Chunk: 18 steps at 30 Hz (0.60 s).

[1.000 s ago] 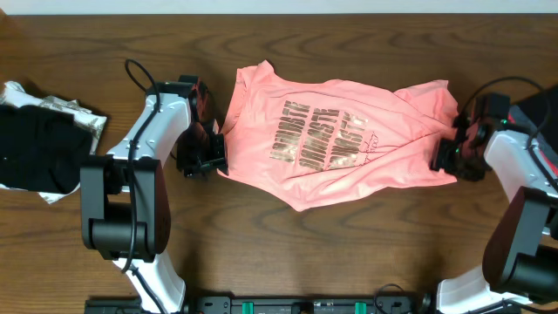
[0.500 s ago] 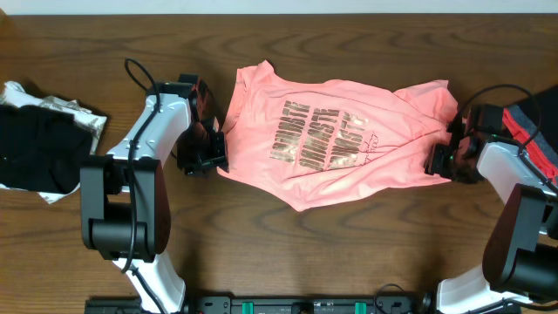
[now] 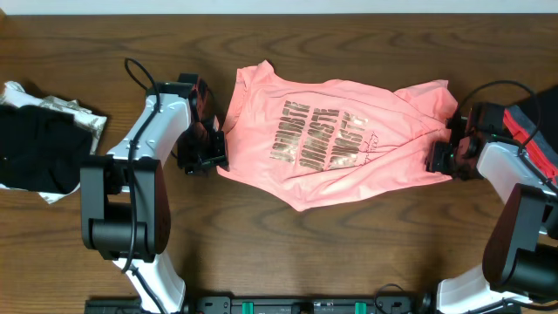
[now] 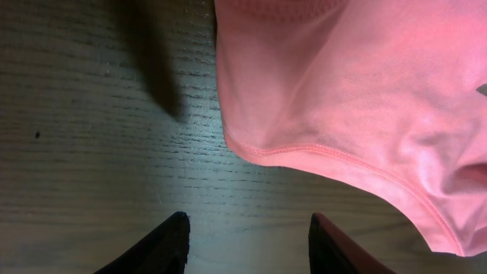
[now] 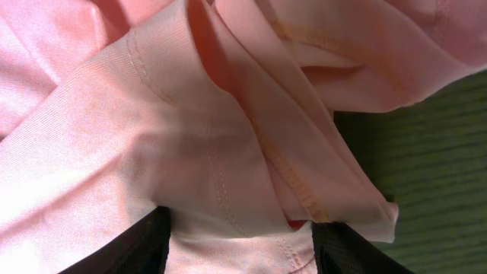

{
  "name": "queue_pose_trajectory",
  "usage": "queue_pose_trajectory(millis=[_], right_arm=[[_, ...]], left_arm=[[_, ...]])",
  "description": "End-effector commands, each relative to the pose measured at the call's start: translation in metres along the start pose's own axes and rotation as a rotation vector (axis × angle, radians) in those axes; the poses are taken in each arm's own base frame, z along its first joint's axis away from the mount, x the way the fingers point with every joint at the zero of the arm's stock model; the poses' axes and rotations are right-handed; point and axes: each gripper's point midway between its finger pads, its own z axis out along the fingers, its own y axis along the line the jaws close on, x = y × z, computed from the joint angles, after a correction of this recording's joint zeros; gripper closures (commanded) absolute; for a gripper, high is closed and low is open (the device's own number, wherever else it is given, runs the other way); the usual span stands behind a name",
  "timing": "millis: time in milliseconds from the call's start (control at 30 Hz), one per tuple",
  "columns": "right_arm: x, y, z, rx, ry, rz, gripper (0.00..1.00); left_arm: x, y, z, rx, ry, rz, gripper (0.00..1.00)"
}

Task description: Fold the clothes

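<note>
one t-shirt (image 3: 336, 139) edge sits inside the spread right pincer (image 5: 237, 228).

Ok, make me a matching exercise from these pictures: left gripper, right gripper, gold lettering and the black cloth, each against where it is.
1. left gripper
2. right gripper
3. gold lettering
4. black cloth

A. at the far left of the table
B. over bare wood, beside the hem of the T-shirt
C. straddling bunched pink fabric
D. on the T-shirt's chest, facing up

Pairs: 1-B, 2-C, 3-D, 4-A
</note>
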Motion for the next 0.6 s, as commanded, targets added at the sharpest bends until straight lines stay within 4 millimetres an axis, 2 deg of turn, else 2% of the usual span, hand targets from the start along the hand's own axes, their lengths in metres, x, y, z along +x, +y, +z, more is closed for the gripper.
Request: queue_pose_trajectory(millis=[0,200,233,433,567], right_arm=[[-0.007,0.000,-0.001,-0.005,-0.014,-0.029,0.42],[-0.002,-0.004,-0.001,0.018,0.007,-0.043,0.40],[-0.001,-0.006,-0.001,0.030,0.010,-0.043,0.43],[0.003,0.005,-0.001,-0.035,0.024,-0.040,0.97],[0.005,0.005,-0.002,-0.037,0.033,-0.015,0.99]], left_arm=[[0.001,0.003,0.004,-0.013,0.013,-0.009,0.49],[0.001,0.003,0.004,-0.013,0.013,-0.009,0.49],[0.001,0.003,0.004,-0.013,0.013,-0.009,0.49],[0.001,0.003,0.004,-0.012,0.012,-0.009,0.49],[0.001,0.003,0.004,-0.012,0.012,-0.009,0.49]])
